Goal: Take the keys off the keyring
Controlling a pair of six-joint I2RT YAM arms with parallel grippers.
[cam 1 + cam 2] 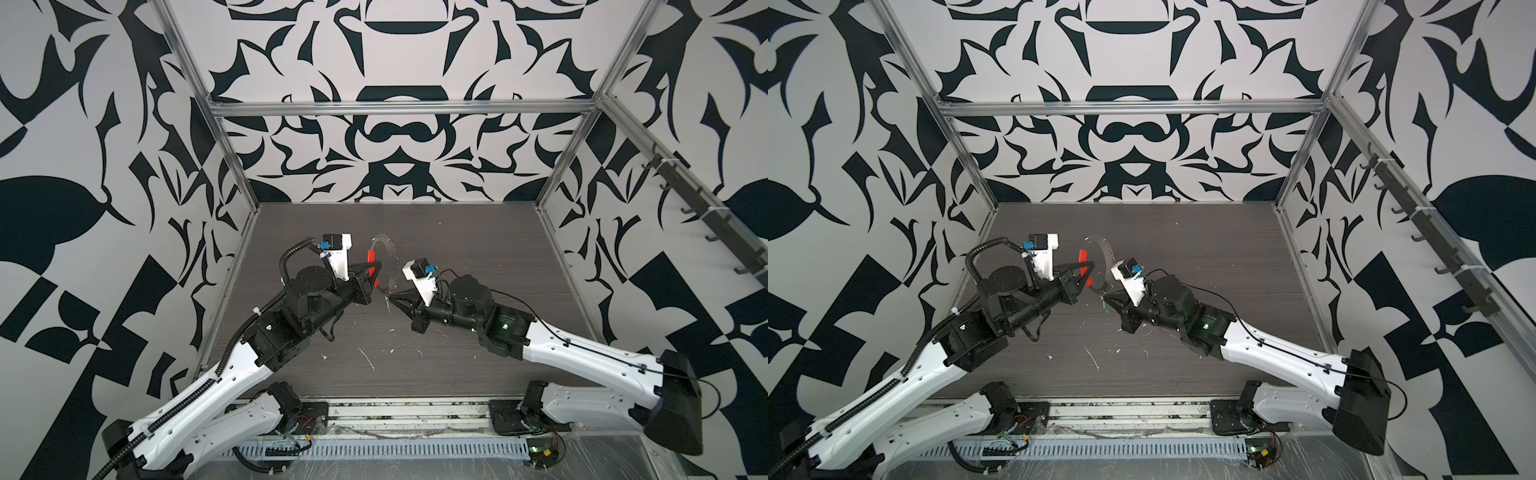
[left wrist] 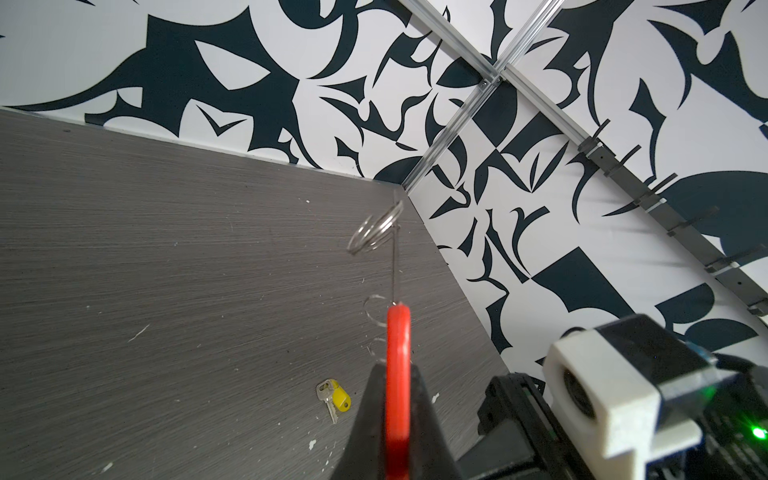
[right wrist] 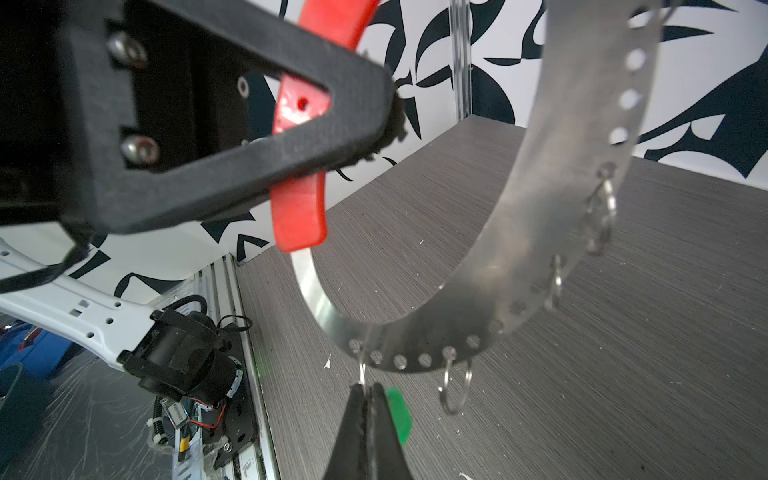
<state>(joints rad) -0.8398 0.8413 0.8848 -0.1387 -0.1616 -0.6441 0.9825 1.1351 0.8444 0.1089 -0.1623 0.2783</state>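
Keyring: perforated metal band, held clear of the tabletop, loop standing roughly on edge. Left tool: clamped narrow on the red sleeve. Right tool: jaws pressed together at the band's lowest arc, across the loop from the left tool, pinching what looks like a small ring threaded through a hole; whether the key's metal is also caught cannot be told. Green key: just behind the right tool's tip, below the band, long axis apparently hanging downward; the right arm is much the nearer. Judged next move: let go of the red sleeve with the left tool while the right tool keeps its pinch. Yellow key: flat on the tabletop below the left tool, apart from the loop. View notes: only the left wrist view shows the yellow key; only the right wrist view shows the pinch and the green head clearly; both top views give just a speck there.
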